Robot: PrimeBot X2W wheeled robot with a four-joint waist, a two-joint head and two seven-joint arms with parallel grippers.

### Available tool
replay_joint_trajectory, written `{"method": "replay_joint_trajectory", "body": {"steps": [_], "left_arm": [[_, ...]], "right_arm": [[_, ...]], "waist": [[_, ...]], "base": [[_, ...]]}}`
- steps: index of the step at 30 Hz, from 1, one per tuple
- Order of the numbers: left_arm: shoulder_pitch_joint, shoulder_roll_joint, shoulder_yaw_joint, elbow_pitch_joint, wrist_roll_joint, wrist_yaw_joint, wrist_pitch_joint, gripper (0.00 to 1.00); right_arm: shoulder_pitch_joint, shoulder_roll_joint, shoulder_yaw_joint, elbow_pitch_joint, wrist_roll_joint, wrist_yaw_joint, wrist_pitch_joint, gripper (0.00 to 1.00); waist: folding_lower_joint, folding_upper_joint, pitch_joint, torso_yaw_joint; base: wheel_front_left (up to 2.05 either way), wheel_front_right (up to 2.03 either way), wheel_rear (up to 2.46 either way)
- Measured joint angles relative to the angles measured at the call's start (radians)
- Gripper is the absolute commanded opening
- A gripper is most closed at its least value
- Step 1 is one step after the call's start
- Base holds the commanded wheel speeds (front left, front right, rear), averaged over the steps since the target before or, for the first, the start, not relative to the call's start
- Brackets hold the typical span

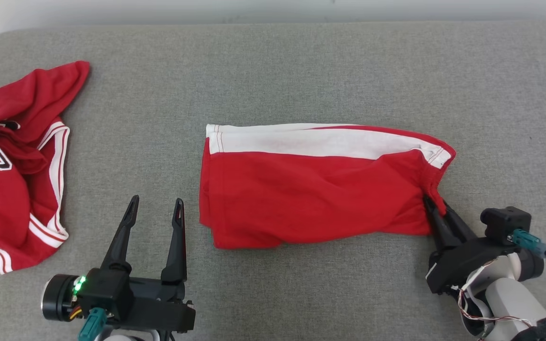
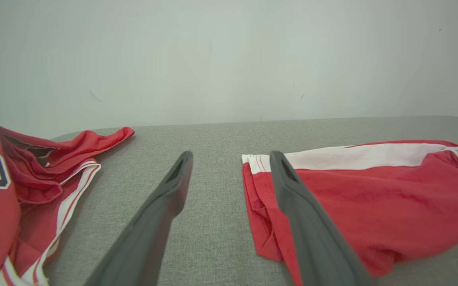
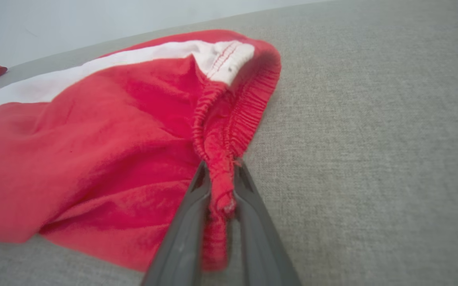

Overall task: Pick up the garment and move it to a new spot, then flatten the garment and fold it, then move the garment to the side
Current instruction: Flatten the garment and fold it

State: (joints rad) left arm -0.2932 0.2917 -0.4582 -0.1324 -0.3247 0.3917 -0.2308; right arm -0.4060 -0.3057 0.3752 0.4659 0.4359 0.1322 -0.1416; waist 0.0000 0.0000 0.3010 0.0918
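Head view: the red garment (image 1: 311,189) lies across the middle of the grey tabletop (image 1: 301,71), with a white band along its far edge. A crumpled jersey (image 1: 12,180) sits well apart at the left. The left gripper (image 1: 157,206) hovers near the garment's left end, fingers wide and empty.

Left wrist view: those fingers (image 2: 165,206) frame bare tabletop.

Right wrist view — the right gripper (image 3: 221,167) pinches the garment's gathered waistband (image 3: 249,107), fingers narrow on it.
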Motion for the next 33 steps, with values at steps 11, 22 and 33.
{"method": "replay_joint_trajectory", "body": {"steps": [11, 22, 33], "left_arm": [[0.002, 0.008, 0.002, -0.004, -0.002, 0.008, 0.0, 1.0], [0.006, 0.021, 0.004, -0.016, -0.001, 0.017, 0.011, 1.0], [0.0, 0.02, -0.009, -0.024, -0.002, 0.019, 0.018, 1.0]], "right_arm": [[0.063, -0.092, -0.143, -0.003, 0.015, -0.001, -0.025, 0.0], [0.067, -0.057, -0.091, -0.29, -0.02, -0.001, 0.056, 0.0], [0.074, 0.03, 0.118, -0.525, -0.047, -0.001, 0.221, 0.0]], "waist": [[0.0, 0.0, -0.019, -0.025], [0.0, 0.0001, -0.034, -0.059], [0.0, 0.0, -0.029, -0.043]], "base": [[0.0, 0.0, 0.0], [0.0, 0.0, 0.0], [0.0, 0.0, 0.0]]}}
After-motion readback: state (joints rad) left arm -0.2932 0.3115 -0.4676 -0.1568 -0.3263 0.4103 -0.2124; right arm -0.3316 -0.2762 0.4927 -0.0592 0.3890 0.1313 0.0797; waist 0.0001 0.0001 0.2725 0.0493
